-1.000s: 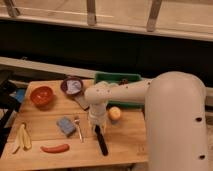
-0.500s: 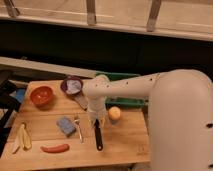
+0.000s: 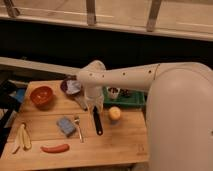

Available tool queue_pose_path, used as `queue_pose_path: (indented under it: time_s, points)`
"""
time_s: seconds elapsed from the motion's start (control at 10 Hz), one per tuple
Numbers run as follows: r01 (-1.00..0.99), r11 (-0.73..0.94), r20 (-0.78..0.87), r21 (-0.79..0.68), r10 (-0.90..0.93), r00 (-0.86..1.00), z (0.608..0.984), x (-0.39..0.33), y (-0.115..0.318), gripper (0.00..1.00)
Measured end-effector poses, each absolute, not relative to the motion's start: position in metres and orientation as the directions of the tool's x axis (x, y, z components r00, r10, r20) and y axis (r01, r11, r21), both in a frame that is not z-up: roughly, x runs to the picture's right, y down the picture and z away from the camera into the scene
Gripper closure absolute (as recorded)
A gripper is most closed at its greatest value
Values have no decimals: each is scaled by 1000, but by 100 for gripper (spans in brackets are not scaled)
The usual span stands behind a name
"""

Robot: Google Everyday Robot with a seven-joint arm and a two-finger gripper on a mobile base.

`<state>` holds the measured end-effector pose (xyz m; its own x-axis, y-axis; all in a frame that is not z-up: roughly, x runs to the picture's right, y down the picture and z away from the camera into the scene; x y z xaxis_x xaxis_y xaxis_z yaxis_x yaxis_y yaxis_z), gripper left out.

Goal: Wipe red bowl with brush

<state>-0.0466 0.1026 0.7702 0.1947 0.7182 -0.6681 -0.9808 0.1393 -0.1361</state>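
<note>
Jaws of the gripper [image 3: 94, 107] pinch the upper end of the brush [image 3: 97, 124], whose black stick hangs in the air above the table [image 3: 115, 146] between the fork [image 3: 78, 128] and a round orange fruit [image 3: 115, 113]. Well apart, the red bowl [image 3: 41, 95] sits at the table's far left.
</note>
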Motion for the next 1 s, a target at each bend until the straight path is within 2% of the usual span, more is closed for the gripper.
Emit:
queue_pose_path:
  time_s: [0.4,0.7,1.0]
  points:
    - [-955,216,-566,-202,770,294,786,-91,44,100]
    - [-914,275,-477,-299,787,393,783,-142,9,100]
    - [-911,278,-469,-304,789,398,783,-143,6,100]
